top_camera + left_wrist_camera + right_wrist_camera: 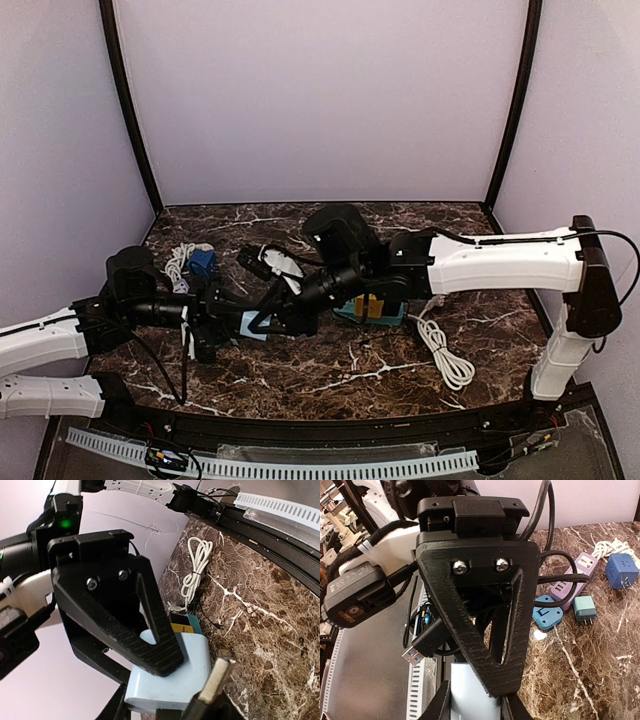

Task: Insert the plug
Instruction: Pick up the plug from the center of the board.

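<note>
My left gripper (225,325) is shut on a light blue charger block (253,326), held above the table. In the left wrist view its ribbed finger (150,645) presses on the block (187,672). My right gripper (287,316) is shut on a black USB plug (427,639), whose metal tip (412,656) sticks out to the left of my finger (485,630). The charger (470,692) sits just below that finger. In the left wrist view the plug's metal tip (218,677) is beside the block's lower right corner and outside it.
A coiled white cable (446,356) lies on the right and a teal and yellow block (370,311) under the right arm. A blue cube adapter (202,263), a purple power strip (577,572), a round blue adapter (546,617) and a teal charger (584,608) lie at the back left.
</note>
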Robot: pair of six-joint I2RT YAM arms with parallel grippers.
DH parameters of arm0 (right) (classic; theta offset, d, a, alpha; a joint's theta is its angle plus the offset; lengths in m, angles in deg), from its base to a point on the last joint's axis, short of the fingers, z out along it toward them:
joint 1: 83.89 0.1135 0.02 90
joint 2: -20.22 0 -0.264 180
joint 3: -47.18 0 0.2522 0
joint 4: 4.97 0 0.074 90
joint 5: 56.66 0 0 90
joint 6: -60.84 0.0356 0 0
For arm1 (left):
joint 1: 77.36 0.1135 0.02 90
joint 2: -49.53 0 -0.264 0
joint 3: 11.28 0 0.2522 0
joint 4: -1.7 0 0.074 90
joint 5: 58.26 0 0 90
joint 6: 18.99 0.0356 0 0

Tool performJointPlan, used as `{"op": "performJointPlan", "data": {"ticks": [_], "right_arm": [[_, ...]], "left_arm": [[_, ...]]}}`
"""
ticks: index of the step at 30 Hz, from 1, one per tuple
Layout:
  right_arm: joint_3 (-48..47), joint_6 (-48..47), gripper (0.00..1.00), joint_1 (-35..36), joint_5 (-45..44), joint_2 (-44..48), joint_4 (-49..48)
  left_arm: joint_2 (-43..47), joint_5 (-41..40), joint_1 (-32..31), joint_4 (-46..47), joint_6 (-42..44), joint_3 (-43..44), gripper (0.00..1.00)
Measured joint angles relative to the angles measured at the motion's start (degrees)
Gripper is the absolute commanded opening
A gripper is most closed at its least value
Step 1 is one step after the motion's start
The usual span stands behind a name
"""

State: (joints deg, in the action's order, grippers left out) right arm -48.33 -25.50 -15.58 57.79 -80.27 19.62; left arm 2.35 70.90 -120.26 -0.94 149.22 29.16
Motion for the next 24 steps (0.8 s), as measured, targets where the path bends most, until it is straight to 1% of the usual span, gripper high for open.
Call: {"op": "performJointPlan", "data": {"ticks": [3, 6, 7, 12, 16, 18, 21, 24], "right_arm": [[0.31, 0.83, 0.68, -0.17, -2.23, 0.70, -1.20], [1.60, 2.43, 0.83, -0.96, -5.84, 2.25, -4.28], [2.29, 2.84, 0.86, -1.27, -7.17, 2.91, -5.51], [6.10, 8.17, 0.86, -2.16, -13.05, 6.78, -12.94], [12.57, 14.97, 0.81, -2.36, -16.02, 9.88, -25.35], [14.84, 18.03, 0.80, -2.34, -16.72, 10.12, -30.64], [14.99, 20.35, 0.78, -1.97, -17.79, 8.87, -35.43], [13.64, 21.49, 0.71, -1.42, -18.27, 6.84, -39.30]], "left_arm": [[0.07, -1.27, -0.02, 2.84, -6.47, -0.83, 0.01], [0.50, -3.32, -0.02, 7.08, -14.53, -1.66, 0.01], [0.61, -4.28, -0.02, 8.15, -16.83, -1.84, 0.01], [0.66, -11.45, -0.04, 15.41, -29.66, -2.29, 0.01], [0.28, -18.38, -0.04, 21.44, -38.91, -2.29, 0.01], [-0.15, -21.07, -0.04, 24.52, -43.04, -2.29, 0.01], [-1.01, -23.32, -0.04, 28.04, -47.12, -2.27, 0.01], [-1.86, -24.13, -0.04, 30.27, -49.13, -2.25, 0.01]]}}
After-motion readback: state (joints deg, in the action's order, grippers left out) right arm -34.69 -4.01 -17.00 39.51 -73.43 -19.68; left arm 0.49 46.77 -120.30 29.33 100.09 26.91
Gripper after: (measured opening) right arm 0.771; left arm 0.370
